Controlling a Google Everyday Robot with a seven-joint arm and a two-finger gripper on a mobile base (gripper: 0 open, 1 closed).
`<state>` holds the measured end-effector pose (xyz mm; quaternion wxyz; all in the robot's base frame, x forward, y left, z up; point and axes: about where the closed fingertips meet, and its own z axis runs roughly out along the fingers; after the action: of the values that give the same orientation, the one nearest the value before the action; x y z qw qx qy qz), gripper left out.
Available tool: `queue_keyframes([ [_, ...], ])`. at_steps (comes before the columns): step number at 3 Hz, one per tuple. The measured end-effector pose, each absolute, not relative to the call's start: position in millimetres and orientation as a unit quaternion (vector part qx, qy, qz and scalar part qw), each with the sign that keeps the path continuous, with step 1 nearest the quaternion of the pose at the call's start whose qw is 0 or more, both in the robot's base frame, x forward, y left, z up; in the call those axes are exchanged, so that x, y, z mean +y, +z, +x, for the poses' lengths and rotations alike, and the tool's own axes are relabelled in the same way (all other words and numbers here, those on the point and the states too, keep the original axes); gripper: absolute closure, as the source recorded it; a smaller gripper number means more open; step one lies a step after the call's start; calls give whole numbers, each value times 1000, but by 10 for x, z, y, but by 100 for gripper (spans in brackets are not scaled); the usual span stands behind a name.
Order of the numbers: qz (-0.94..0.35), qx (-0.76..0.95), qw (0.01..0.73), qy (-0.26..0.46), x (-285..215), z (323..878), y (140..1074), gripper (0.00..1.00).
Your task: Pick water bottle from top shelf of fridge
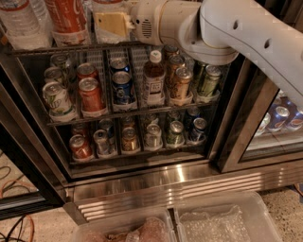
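The water bottle (20, 24), clear and ribbed, stands at the far left of the top shelf (71, 47) of the fridge (156, 186). Only its lower part shows. A red-labelled cola bottle (66, 16) stands just right of it. My gripper (111, 26), with yellowish pads, is at top-shelf height right of the cola bottle, about two lanes right of the water bottle. It points left into the shelf from my white arm (227, 33). A clear object (106, 4) shows just above the gripper, cut off by the frame.
The middle rack holds several cans and a small brown drink bottle (154, 78). The lower rack holds more cans (130, 139). A glass-fronted unit with blue cans (279, 118) stands at the right. Clear plastic bins (218, 222) sit on the floor in front, cables (14, 189) at the left.
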<state>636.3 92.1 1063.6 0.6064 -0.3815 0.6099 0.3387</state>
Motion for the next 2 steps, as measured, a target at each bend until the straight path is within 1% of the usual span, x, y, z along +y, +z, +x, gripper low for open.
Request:
queue_keyframes([
  [1, -381, 612, 605, 338, 923, 6367, 10633, 100],
  [2, -380, 613, 604, 337, 921, 6368, 10640, 100],
])
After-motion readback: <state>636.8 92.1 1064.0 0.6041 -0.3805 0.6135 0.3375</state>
